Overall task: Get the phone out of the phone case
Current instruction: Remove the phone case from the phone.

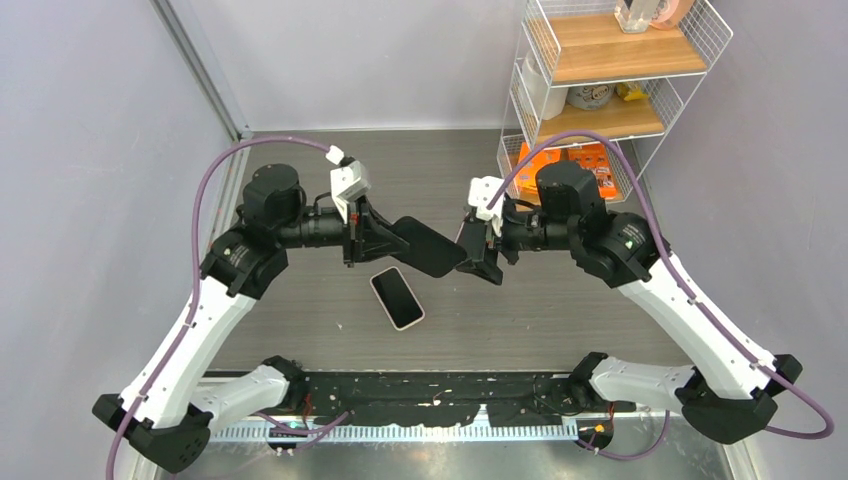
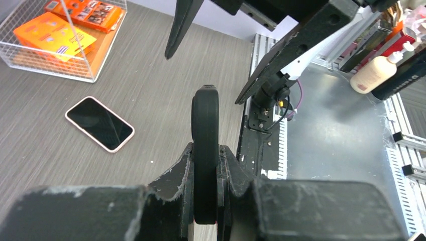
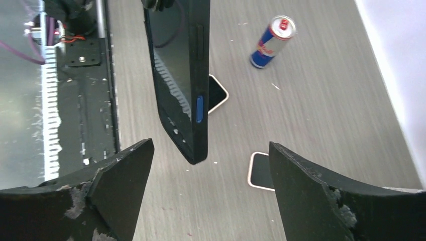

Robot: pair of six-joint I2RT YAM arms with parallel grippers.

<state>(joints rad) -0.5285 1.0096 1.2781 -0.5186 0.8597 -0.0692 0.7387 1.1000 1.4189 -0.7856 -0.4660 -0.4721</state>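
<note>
My left gripper (image 1: 362, 238) is shut on one end of the black phone case (image 1: 428, 246), holding it in the air over the table. In the left wrist view the case (image 2: 205, 125) stands edge-on, clamped between the fingers of that gripper (image 2: 206, 153). A phone (image 1: 397, 298) with a dark screen and a pale pink rim lies flat on the table below the case, apart from it; the left wrist view has the phone (image 2: 99, 123) at its left. My right gripper (image 1: 487, 260) is open at the case's free end. In the right wrist view the case's tip (image 3: 193, 115) hangs between that gripper's (image 3: 211, 145) spread fingers without touching them.
A wire shelf (image 1: 610, 70) stands at the back right with an orange box (image 1: 575, 160) in its bottom basket. A drinks can (image 3: 271, 40) stands on the table. A pale-rimmed corner (image 3: 257, 171) peeks out by my right finger, and another (image 3: 217, 94) behind the case.
</note>
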